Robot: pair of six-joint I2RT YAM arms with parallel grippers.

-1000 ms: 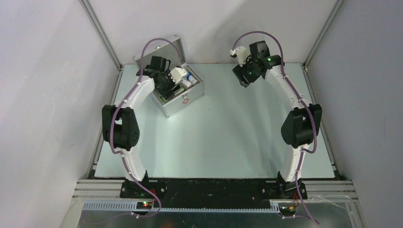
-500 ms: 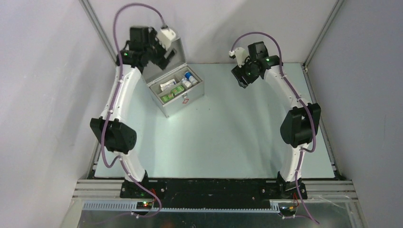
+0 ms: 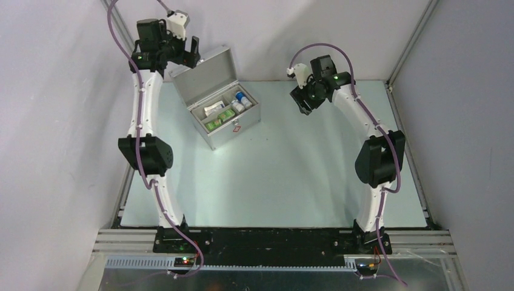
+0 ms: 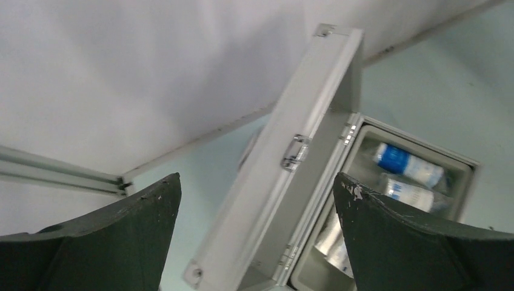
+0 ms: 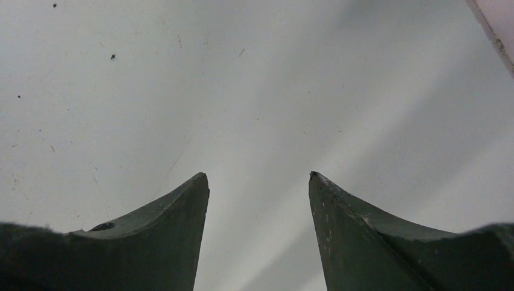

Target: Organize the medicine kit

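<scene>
The medicine kit is a silver case standing at the back left of the table, its lid tilted up and back. Inside lie blue-and-white bottles and green boxes. My left gripper hangs high above the lid's back left corner, open and holding nothing. In the left wrist view my left gripper looks down past the lid's edge onto the bottles. My right gripper hovers right of the case, open and empty. Under my right gripper only bare table shows.
The pale table mat is walled by white panels on three sides, with aluminium posts at the back corners. A small red mark sits on the case's front.
My left arm has risen out of the case and swung up and back to the lid's left, its jaws widening. My right gripper has drifted slightly left.
</scene>
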